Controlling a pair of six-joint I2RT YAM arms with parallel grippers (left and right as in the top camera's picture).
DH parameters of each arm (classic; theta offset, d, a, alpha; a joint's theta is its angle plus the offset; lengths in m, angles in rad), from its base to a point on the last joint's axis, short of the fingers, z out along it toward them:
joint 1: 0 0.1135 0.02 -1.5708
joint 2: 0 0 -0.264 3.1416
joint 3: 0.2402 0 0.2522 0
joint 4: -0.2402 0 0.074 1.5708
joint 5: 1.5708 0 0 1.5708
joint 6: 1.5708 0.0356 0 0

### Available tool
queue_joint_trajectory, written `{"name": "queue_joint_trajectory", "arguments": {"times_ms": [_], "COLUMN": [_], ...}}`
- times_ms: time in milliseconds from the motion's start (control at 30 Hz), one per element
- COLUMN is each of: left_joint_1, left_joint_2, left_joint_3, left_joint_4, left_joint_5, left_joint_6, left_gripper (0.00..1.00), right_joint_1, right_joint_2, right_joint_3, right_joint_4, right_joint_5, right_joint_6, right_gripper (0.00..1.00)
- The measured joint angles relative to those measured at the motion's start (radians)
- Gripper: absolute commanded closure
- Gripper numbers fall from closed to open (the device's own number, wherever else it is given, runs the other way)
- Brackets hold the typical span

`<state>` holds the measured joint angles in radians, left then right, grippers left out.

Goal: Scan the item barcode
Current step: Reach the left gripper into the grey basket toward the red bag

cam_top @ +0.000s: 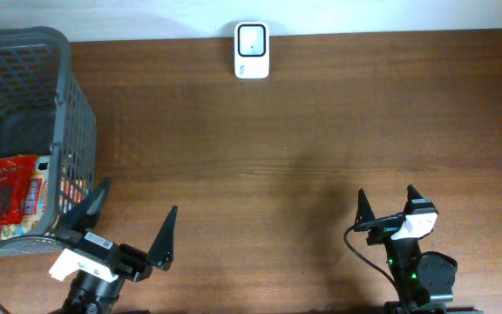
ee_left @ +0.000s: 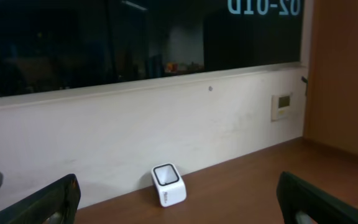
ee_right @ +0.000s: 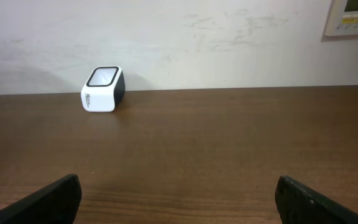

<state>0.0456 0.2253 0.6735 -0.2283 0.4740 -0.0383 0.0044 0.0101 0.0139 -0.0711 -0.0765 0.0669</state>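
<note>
While both grippers' jaws stand wide and empty, you've got the red snack packet lying inside the grey mesh basket at the left end of the table. It's near the left gripper, outside its jaws. The right gripper sits well apart from it. The white barcode scanner stands at the far edge.

Even soft light overhead; faint shadow on table; left wrist view dim, dark window reflecting.
</note>
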Motion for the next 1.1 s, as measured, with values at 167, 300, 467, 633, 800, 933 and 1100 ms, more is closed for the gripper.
{"name": "queue_joint_trajectory", "arguments": {"times_ms": [167,300,467,633,800,933,1100], "left_joint_1": [0.000,0.000,0.000,0.075,0.370,0.557,0.575], "left_joint_2": [0.035,0.265,0.509,0.822,1.054,1.171,1.262], "left_joint_3": [0.141,0.472,0.626,0.965,1.096,1.097,1.094], "left_joint_4": [-0.129,-0.552,-0.643,-0.747,-0.753,-0.803,-0.869], "left_joint_5": [-0.082,-0.222,-0.449,-0.640,-0.667,-0.639,-0.679], "left_joint_6": [0.008,0.108,0.106,-0.011,-0.195,-0.262,-0.277], "left_gripper": [0.01,0.01,0.01,0.01,0.01,0.01,0.01], "right_joint_1": [0.000,0.000,0.000,0.000,0.000,0.000,0.000], "right_joint_2": [0.000,0.000,0.000,0.000,0.000,0.000,0.000], "right_joint_3": [0.000,0.000,0.000,0.000,0.000,0.000,0.000], "right_joint_4": [0.000,0.000,0.000,0.000,0.000,0.000,0.000], "right_joint_5": [0.000,0.000,0.000,0.000,-0.002,-0.002,-0.003], "right_joint_6": [0.000,-0.001,0.000,0.000,0.000,0.000,0.000], "right_gripper": [0.02,0.02,0.02,0.02,0.02,0.02,0.01]}}
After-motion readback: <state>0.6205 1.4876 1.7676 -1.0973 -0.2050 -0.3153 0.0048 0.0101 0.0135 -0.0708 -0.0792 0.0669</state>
